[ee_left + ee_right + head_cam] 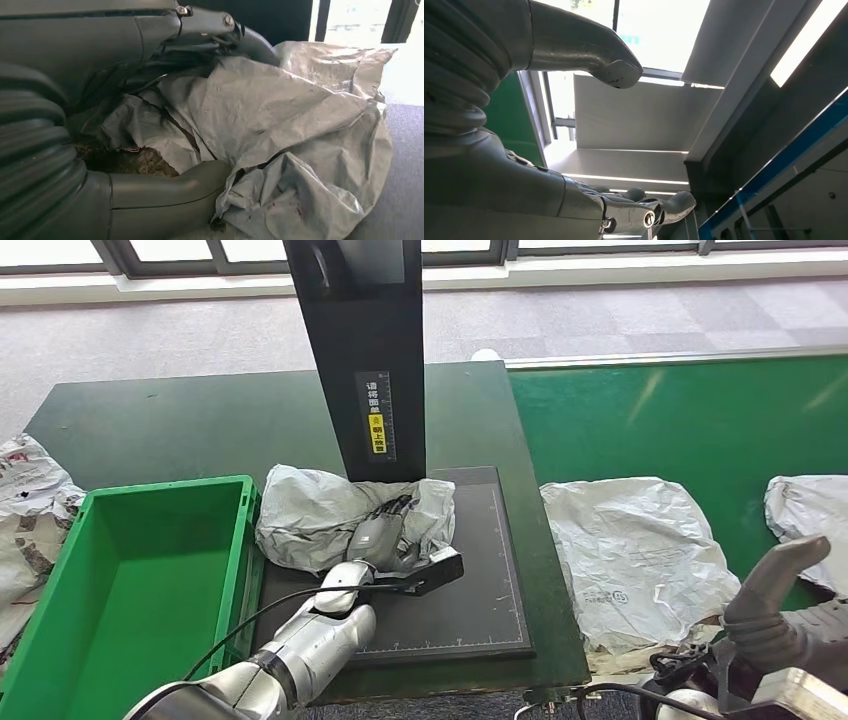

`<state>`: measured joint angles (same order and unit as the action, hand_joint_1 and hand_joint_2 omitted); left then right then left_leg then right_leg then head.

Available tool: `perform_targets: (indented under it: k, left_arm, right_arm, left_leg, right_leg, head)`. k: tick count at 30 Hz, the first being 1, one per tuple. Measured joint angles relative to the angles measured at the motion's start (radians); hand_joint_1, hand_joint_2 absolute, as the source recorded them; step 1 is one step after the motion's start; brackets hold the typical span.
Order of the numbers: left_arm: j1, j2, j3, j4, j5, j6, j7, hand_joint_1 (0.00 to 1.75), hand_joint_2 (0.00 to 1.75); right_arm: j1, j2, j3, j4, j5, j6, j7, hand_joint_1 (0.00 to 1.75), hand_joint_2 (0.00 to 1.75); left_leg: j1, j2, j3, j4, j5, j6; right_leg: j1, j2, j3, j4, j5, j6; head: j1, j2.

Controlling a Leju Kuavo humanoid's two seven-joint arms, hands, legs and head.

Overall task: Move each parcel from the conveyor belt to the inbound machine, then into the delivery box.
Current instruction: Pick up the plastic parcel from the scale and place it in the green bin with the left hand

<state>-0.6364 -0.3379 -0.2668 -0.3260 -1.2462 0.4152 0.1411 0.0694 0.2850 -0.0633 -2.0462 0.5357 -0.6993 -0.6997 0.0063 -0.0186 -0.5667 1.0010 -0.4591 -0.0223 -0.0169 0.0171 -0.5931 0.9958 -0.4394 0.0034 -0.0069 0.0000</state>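
Note:
A crumpled grey parcel (310, 520) is held above the black plate (480, 580) of the inbound machine, at the foot of its dark post (365, 350). My left hand (385, 535) grips this parcel at its right side. In the left wrist view the thumb (165, 195) is under the grey parcel (300, 125) and the fingers (220, 30) reach over it. The green delivery box (165, 487) stands left of the plate with nothing in it. My right hand (780, 600) hangs at the lower right with its fingers apart, holding nothing; the right wrist view shows its thumb (584, 50) against a ceiling.
The green conveyor belt (680, 420) runs on the right. A flat white parcel (635, 550) lies on it near the table, and a second parcel (805, 505) sits at the right edge. More bags (25, 500) are piled left of the box.

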Motion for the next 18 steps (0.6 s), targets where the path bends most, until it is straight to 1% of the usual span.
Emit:
perform_targets:
  k: [8, 13, 16, 18]
  left_arm:
    - [-0.021, 0.008, -0.04, 0.014, -0.024, -0.012, 0.03, 1.75, 1.75]
    - [-0.027, 0.01, -0.058, 0.015, -0.071, -0.013, 0.083, 1.75, 1.75]
    - [-0.027, 0.012, -0.073, 0.014, -0.115, 0.023, 0.127, 1.75, 1.75]
    - [-0.022, 0.014, -0.08, 0.008, -0.148, 0.091, 0.152, 1.75, 1.75]
  right_arm:
    - [0.0, 0.0, 0.0, 0.0, -0.001, 0.001, 0.0, 0.0, 1.75]
    - [0.0, 0.0, 0.0, 0.0, -0.002, 0.001, 0.0, 0.0, 1.75]
    - [0.0, 0.0, 0.0, 0.0, -0.002, 0.001, 0.0, 0.0, 1.75]
    - [0.0, 0.0, 0.0, 0.0, -0.002, 0.001, 0.0, 0.0, 1.75]
  left_leg:
    - [0.0, 0.0, 0.002, 0.0, 0.0, 0.0]
    - [0.0, 0.0, 0.003, 0.0, 0.0, 0.0]
    - [0.0, 0.0, 0.003, 0.0, 0.0, 0.0]
    - [0.0, 0.0, 0.003, 0.0, 0.0, 0.0]
  right_leg:
    - [0.0, 0.0, 0.002, 0.0, 0.0, 0.0]
    - [0.0, -0.001, 0.003, 0.0, 0.0, 0.0]
    - [0.0, 0.0, 0.003, 0.0, 0.0, 0.0]
    - [0.0, 0.0, 0.003, 0.0, 0.0, 0.0]
  head:
    - [0.0, 0.0]
    - [0.0, 0.0]
    - [0.0, 0.0]
    - [0.0, 0.0]
